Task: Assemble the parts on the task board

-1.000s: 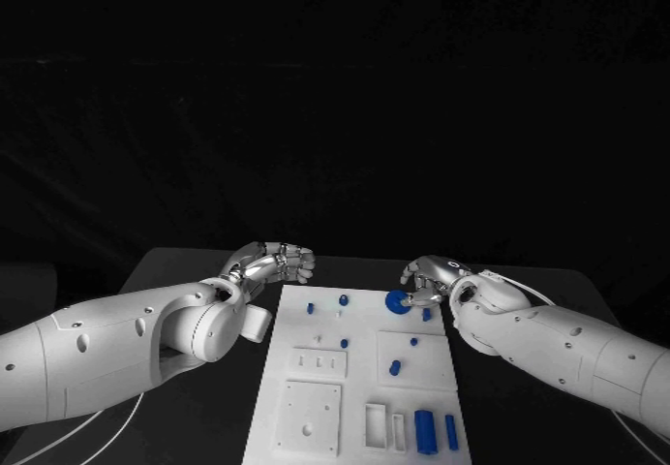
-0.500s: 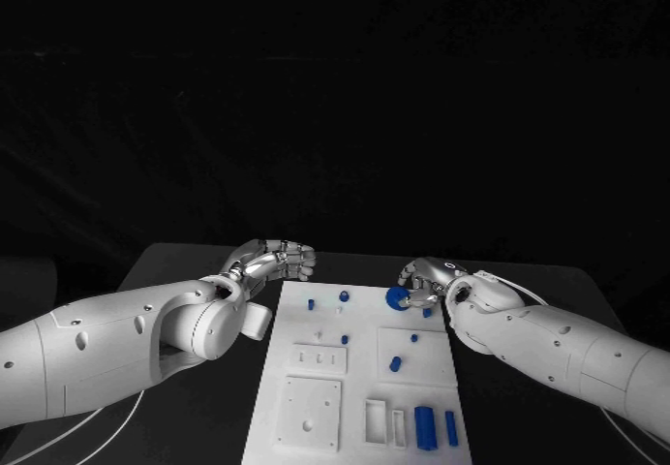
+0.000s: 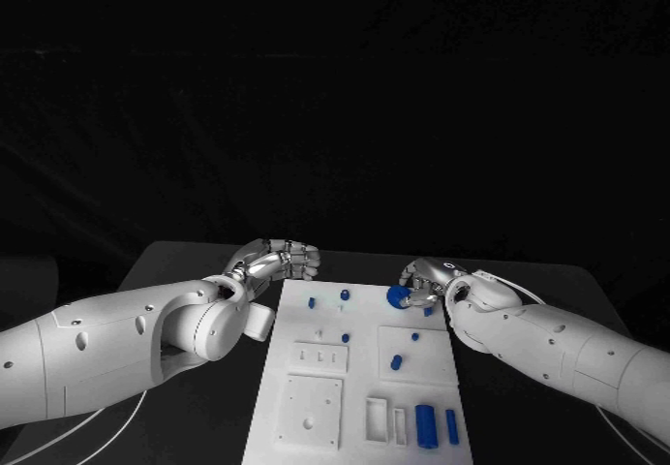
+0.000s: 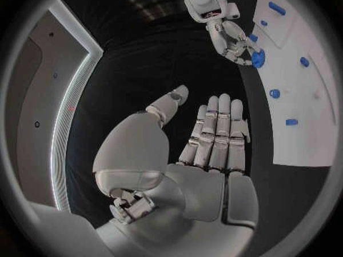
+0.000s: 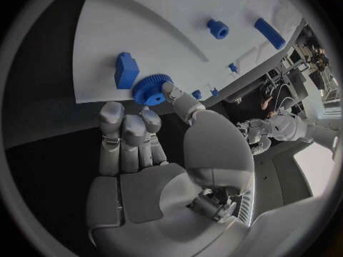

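Head view, task board: the white task board lies in the middle of the black table, long side running away from me.
Head view, left hand: my left hand sits off the board's far left corner, over the table. Its fingers are curled and hold nothing.
Head view, right hand: my right hand is at the board's far right corner, fingertips on a blue gear.
Head view, parts: two long blue blocks stand at the near right of the board. Small blue pegs are scattered over the far half.

Left wrist view, left hand: my own palm and fingers are extended side by side, thumb set apart, above dark table just beside the board edge. Nothing is in the grasp.
Left wrist view, right hand: my other hand reaches to the board with the gear at its fingertips.

Right wrist view, right hand: my right hand has its thumb tip touching the gear; the other fingers lie together beside the board edge. I cannot tell whether the gear is pinched or only touched.
Right wrist view, gear: it sits at the board's corner, just beside a blue block.
Right wrist view, other parts: a short blue cylinder and a blue bar are farther along the board.
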Robot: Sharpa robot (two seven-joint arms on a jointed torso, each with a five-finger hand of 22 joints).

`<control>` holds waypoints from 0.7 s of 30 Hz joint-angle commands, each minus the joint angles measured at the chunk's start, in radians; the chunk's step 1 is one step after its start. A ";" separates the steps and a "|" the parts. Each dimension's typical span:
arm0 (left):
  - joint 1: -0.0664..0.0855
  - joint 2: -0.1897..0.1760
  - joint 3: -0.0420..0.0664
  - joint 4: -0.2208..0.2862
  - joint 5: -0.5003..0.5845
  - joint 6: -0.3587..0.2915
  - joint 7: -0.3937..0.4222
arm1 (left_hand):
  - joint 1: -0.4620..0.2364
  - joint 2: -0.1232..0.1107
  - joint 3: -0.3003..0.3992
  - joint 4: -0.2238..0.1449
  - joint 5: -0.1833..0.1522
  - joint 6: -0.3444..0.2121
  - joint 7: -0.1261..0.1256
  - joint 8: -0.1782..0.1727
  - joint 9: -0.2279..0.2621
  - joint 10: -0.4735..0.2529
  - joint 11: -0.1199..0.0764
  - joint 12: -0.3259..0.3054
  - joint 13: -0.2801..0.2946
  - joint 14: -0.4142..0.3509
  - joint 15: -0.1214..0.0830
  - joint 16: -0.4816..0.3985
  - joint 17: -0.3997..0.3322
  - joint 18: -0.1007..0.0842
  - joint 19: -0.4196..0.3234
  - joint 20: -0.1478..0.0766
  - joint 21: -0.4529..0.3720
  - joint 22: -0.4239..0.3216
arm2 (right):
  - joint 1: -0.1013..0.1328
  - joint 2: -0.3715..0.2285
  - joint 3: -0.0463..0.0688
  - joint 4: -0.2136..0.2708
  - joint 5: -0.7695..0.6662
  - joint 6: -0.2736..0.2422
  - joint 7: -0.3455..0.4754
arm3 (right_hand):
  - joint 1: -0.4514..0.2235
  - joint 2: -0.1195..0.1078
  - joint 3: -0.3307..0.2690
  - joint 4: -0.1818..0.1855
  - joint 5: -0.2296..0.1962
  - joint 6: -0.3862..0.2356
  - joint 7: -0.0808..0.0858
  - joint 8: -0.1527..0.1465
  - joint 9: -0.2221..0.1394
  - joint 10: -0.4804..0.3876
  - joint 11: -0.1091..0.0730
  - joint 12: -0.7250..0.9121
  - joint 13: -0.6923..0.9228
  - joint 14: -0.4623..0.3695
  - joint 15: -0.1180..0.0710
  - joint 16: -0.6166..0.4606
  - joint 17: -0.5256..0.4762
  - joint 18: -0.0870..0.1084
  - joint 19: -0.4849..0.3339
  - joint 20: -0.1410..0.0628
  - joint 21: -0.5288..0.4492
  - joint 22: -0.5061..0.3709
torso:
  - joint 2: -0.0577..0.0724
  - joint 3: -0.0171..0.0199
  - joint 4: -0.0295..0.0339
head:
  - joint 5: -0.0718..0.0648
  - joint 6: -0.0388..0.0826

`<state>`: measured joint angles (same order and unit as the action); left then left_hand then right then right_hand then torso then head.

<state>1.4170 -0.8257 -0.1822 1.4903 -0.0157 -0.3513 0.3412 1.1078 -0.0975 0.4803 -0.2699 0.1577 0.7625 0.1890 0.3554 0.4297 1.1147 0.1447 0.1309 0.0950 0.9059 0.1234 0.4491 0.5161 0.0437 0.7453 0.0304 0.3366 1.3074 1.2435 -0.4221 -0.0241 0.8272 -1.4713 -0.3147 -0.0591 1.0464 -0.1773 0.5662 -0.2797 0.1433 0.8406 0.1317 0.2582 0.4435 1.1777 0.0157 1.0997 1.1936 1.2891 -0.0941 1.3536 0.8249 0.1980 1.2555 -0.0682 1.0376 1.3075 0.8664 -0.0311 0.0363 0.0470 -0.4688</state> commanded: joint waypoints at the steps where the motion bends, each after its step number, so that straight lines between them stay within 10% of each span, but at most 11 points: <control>1: 0.002 0.000 0.001 0.004 -0.004 0.014 0.011 | -0.010 -0.001 -0.001 -0.005 -0.007 0.003 0.003 -0.004 0.000 -0.005 0.003 -0.007 -0.002 0.004 0.003 0.001 0.001 0.015 -0.002 -0.004 0.006 0.021 | -0.001 0.003 0.000 -0.008 -0.008 0.024 0.009 | -0.001 0.014 0.005 0.005 0.000 0.002 0.001 0.001 -0.001 -0.008 0.003 0.006 0.001 -0.004 0.002 0.002 0.002 0.064 0.001 -0.008 0.005 0.021 | -0.001 0.0009 -0.0016 | 0.001 -0.002; 21: 0.002 -0.001 0.001 0.021 -0.004 0.015 0.010 | -0.010 0.000 0.000 -0.005 -0.007 0.003 0.003 -0.004 0.000 -0.006 0.004 -0.008 -0.002 0.004 0.003 0.001 0.002 0.015 -0.002 -0.004 0.006 0.021 | -0.006 0.014 -0.003 -0.002 -0.030 0.037 0.010 | 0.013 0.025 0.059 0.006 0.003 0.040 0.007 0.017 0.001 -0.010 0.008 0.015 -0.007 -0.001 0.008 -0.004 0.015 0.064 -0.005 -0.005 0.016 0.021 | -0.001 0.0014 0.0002 | 0.001 -0.013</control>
<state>1.4172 -0.8274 -0.1818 1.5075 -0.0160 -0.3506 0.3405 1.1079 -0.0974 0.4803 -0.2699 0.1578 0.7625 0.1890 0.3554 0.4297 1.1147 0.1447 0.1274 0.0948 0.9058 0.1234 0.4491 0.5161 0.0437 0.7453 0.0304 0.3366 1.3081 1.2426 -0.4103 -0.0246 0.8263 -1.4777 -0.3003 -0.0527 1.0585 -0.1552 0.6202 -0.2749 0.1511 0.8717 0.1344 0.2699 0.4444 1.1703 0.0231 1.1113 1.1878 1.2890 -0.0939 1.3536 0.8388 0.1923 1.2520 -0.0717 1.0491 1.3075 0.8650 -0.0297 0.0360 0.0474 -0.4808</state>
